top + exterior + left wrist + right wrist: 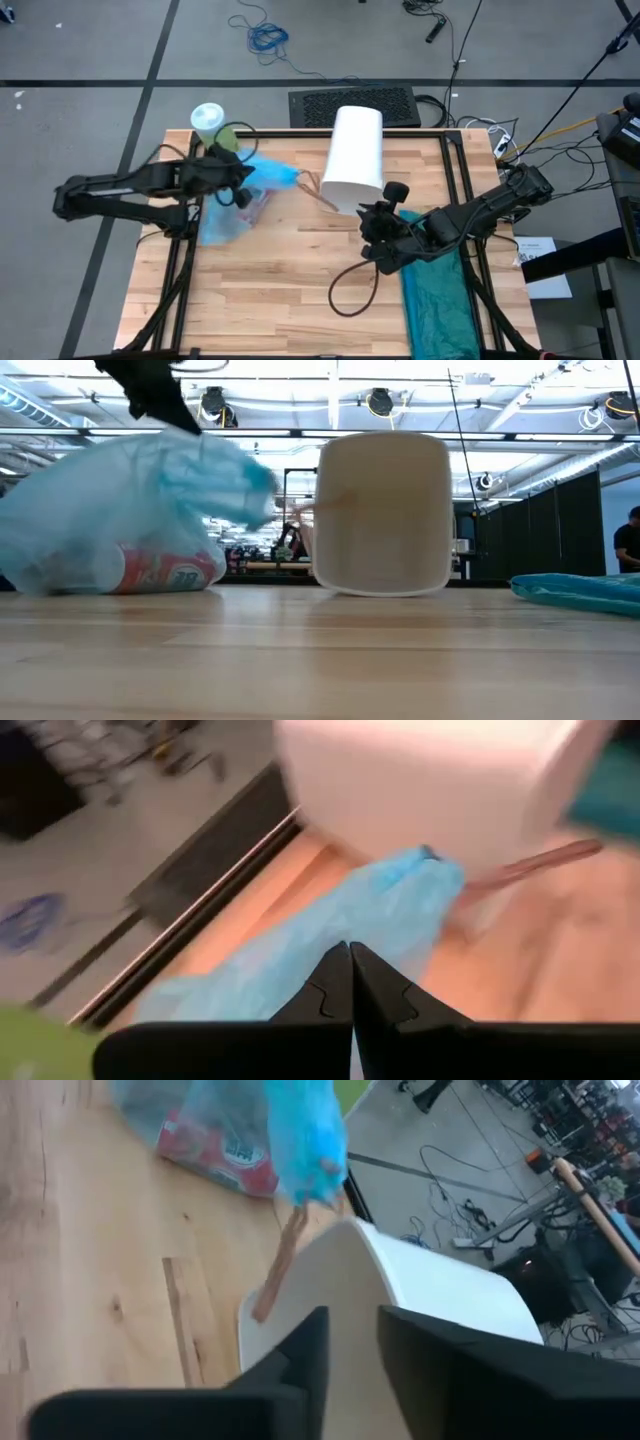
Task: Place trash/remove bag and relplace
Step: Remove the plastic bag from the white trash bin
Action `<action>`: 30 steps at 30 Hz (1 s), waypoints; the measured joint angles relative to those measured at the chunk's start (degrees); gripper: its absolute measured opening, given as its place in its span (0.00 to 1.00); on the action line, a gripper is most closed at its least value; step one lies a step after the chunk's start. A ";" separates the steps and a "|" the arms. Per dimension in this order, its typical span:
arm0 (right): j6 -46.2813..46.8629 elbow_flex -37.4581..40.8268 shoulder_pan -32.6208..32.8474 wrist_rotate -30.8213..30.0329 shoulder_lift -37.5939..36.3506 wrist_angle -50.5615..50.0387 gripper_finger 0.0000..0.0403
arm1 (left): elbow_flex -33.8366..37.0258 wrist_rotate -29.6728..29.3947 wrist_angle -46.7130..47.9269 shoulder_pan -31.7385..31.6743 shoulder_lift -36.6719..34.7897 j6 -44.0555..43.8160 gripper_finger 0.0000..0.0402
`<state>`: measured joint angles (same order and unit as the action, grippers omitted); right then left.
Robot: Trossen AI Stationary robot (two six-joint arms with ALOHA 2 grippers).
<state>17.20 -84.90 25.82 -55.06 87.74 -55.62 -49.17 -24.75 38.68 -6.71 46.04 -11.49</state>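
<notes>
The light-blue bag [265, 172] lies on the table's left part, its bottom [130, 575] on the wood and a red container [150, 570] showing through it. My left gripper [350, 955] is above it, shut on nothing. The white wastebasket [355, 150] lies on its side at the table's far middle, mouth toward the near edge. My right gripper [355, 1335] is at that mouth, with nothing between its fingers. A thin brown strip [285, 1260] reaches from the bag's end to the basket's mouth. My left gripper has nothing between its two fingers, coming slanting down from the table's left. The bag's gathered end points toward the basket while its filled bottom stays on the table. My right gripper has nothing between its fingers, which come level from the table's near right side. Both fingers are outside the basket. The basket rests on its side on the table.
A green bottle with a white cap [208, 122] stands at the far left corner. A darker teal-green bag [440, 290] lies flat along the table's right side, under the right arm. A dark cable [350, 290] loops over bare wood in the near middle.
</notes>
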 joint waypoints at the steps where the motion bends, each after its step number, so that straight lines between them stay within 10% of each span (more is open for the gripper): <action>1: 0.02 0.00 0.15 -0.03 0.00 -0.35 0.23 | 0.00 1.13 -0.81 0.04 -0.84 0.37 0.00; 14: 0.03 0.00 -1.11 -0.05 0.00 -1.63 0.58 | 0.00 -14.22 20.85 -0.79 -2.13 -10.27 0.09; 23: -0.34 0.00 -1.11 -0.06 0.00 -1.70 0.56 | -0.02 21.45 -4.52 1.37 -0.45 1.58 0.10; 30: -0.34 0.00 -1.07 -0.05 0.01 -1.74 0.56 | 0.00 18.88 -7.61 0.89 18.35 6.80 0.01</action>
<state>16.86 -84.90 24.74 -55.11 87.76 -57.36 -49.17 -5.87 31.07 -5.82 64.39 -4.68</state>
